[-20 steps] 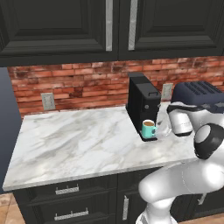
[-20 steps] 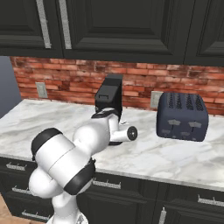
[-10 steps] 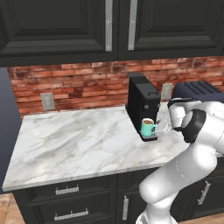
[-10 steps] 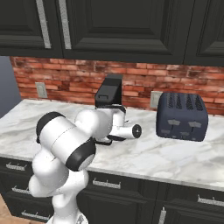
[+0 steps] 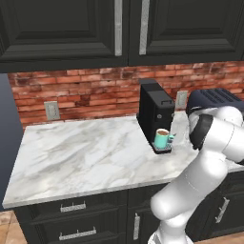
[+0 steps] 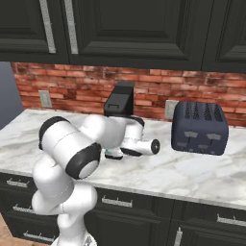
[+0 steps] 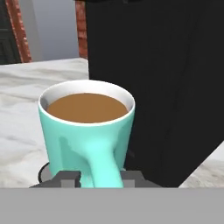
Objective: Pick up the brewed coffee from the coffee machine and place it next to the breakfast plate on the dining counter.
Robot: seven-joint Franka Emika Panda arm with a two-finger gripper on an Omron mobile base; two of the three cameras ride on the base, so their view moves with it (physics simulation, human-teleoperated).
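So you're right on top of the brewed coffee (image 7: 87, 131) here: the teal mug is just above the low drip tray (image 5: 162, 150) of the coffee machine (image 5: 155, 110), on the marble counter (image 5: 81, 157) toward its right end, with the dark toaster (image 6: 199, 127) further right against the brick wall. In the hand view the mug's handle points straight at you, and the two dark fingertips (image 7: 65, 179) of the hand (image 7: 99, 180) poke up on either side of it at the bottom edge, though I can't tell if the pads are touching it. From the base views the hand itself is hidden behind the arm's wrist, so go by the hand view. Handling-wise I'd guess this thing is light and rigid, probably smooth and a bit slick if it's glazed ceramic, and the handle is a narrow curved strip, so a pinch there could let the mug swing or twist. It's filled nearly to the rim with brown liquid, which is the real worry: any tilt and you slosh. I'd squeeze firmly, keep it dead upright and slide it out from under the machine's overhang before going any higher.
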